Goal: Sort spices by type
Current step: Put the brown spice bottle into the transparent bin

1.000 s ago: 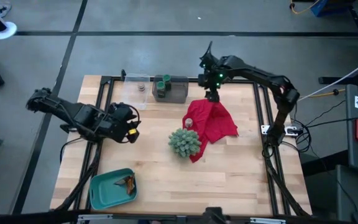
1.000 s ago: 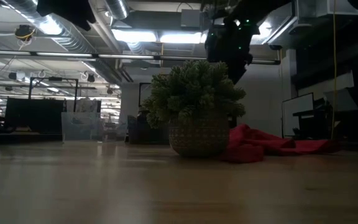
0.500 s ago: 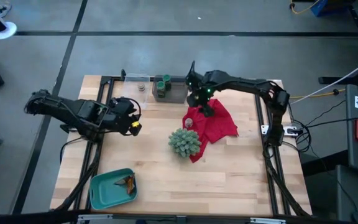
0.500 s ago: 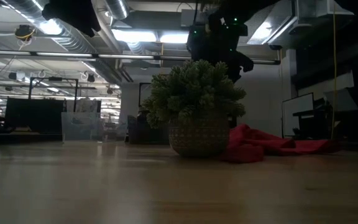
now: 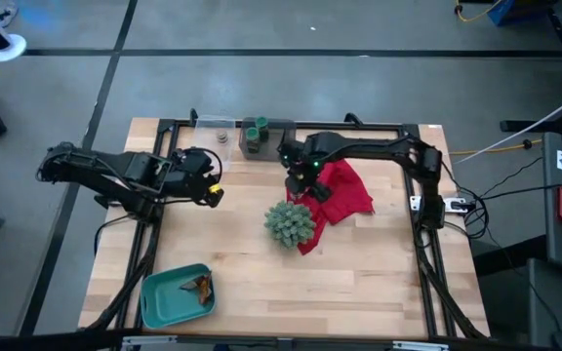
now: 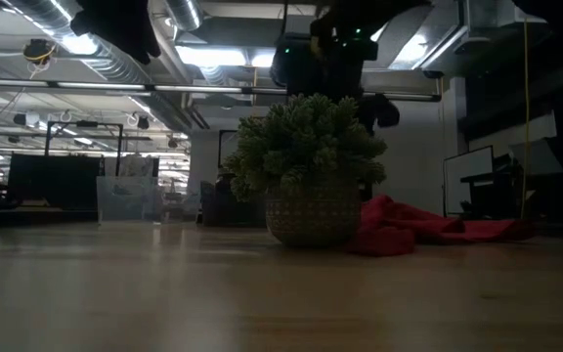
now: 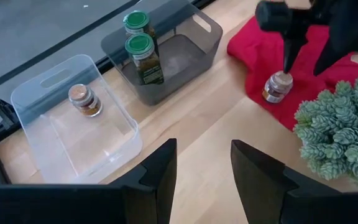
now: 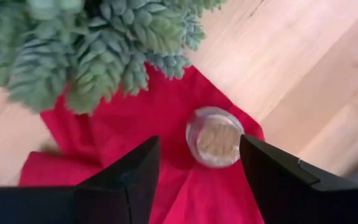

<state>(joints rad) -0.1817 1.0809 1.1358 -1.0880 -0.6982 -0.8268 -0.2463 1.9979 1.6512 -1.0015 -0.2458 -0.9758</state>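
A tan-brown jar (image 8: 215, 137) stands upright on the left corner of a red cloth (image 5: 347, 195), beside the spiky green plant (image 5: 289, 222). My right gripper (image 8: 201, 180) hovers open just over this jar (image 7: 277, 86), one finger to each side, and I see no touch. My left gripper (image 7: 202, 180) is open, raised over the table's left part and facing the bins. A clear bin (image 7: 48, 106) holds one tan-brown jar (image 7: 83, 99). A grey bin (image 7: 185, 53) holds two green-lidded jars (image 7: 143, 53). Orange and brown packets (image 5: 198, 286) lie in a teal tray (image 5: 156, 300).
The plant (image 8: 86, 43) stands close to the jar on its near side. Both bins sit side by side at the table's far edge. The teal tray lies at the near left corner. Bare wood (image 5: 242, 210) shows between the left gripper and the plant.
My right gripper has swung from beside the grey bin at the far edge toward the table's left and near side, and now hangs over the jar on the red cloth. The left gripper has crept slightly toward the far edge. Nothing else has moved.
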